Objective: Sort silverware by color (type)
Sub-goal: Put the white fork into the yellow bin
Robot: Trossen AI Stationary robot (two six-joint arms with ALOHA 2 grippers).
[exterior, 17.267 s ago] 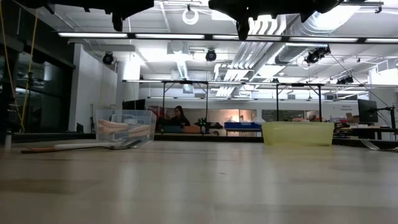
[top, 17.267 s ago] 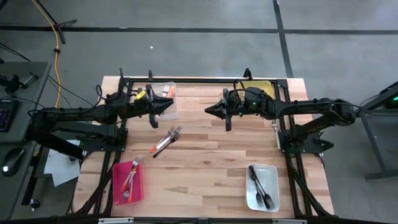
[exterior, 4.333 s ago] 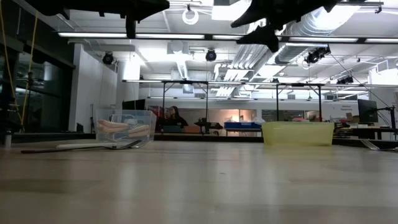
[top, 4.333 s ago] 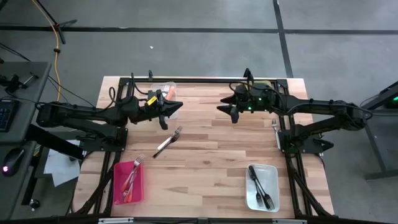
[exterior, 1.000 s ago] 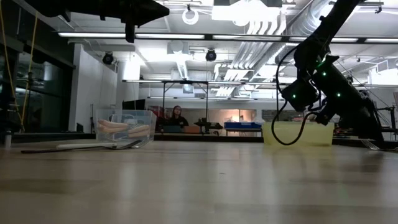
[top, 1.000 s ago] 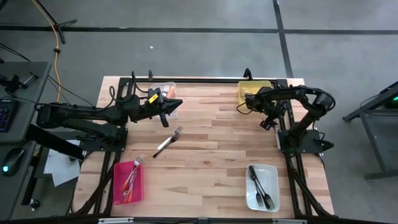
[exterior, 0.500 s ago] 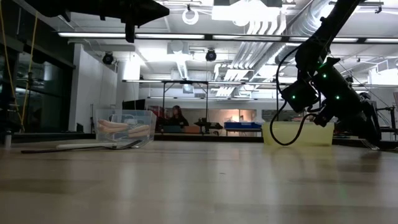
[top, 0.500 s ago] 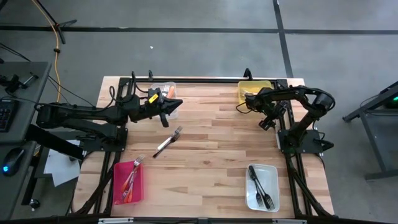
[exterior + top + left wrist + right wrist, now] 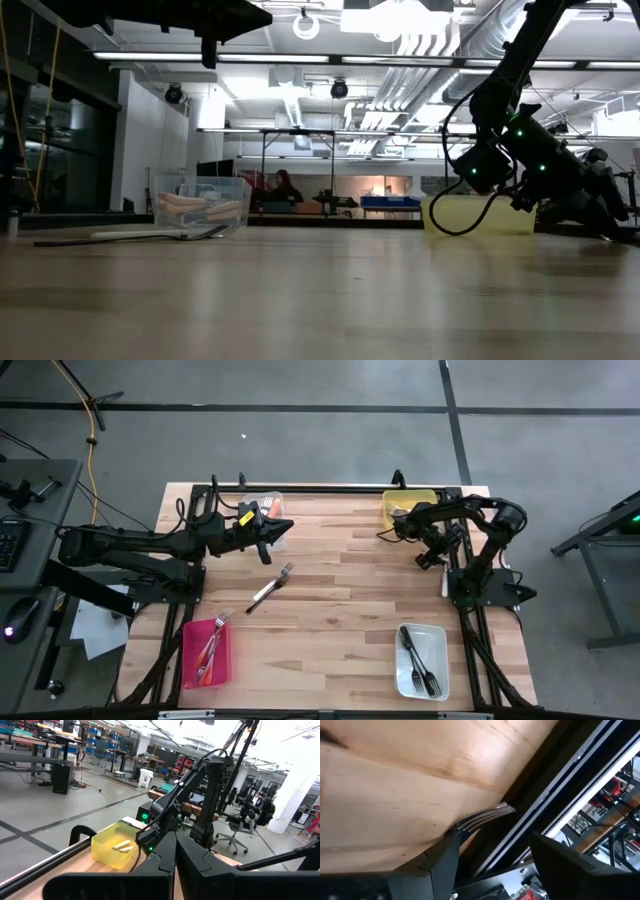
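Note:
A metal fork lies on the wood by the table's right edge rail, tines toward the rail. My right gripper stands open low over it, one finger on each side of the tines; the fork's handle is hidden behind one finger. In the high view this gripper is at the right edge, below the yellow bin. My left gripper hovers shut and holding nothing beside the clear bin. Two more utensils lie left of the table's middle. My right gripper points down at the fork from above. One finger covers the fork where its neck runs under it. Whether that finger touches the fork, I cannot tell. The fork lies flat on the table.
A pink bin with red-handled forks sits at the near left, and a white bin with dark forks at the near right. The clear bin holds orange-handled pieces. The black frame rail runs right beside the fork.
My right gripper has sunk lower toward the table at its right edge, its arm folding in a little. Its fingers have stayed open. My left arm has kept still.

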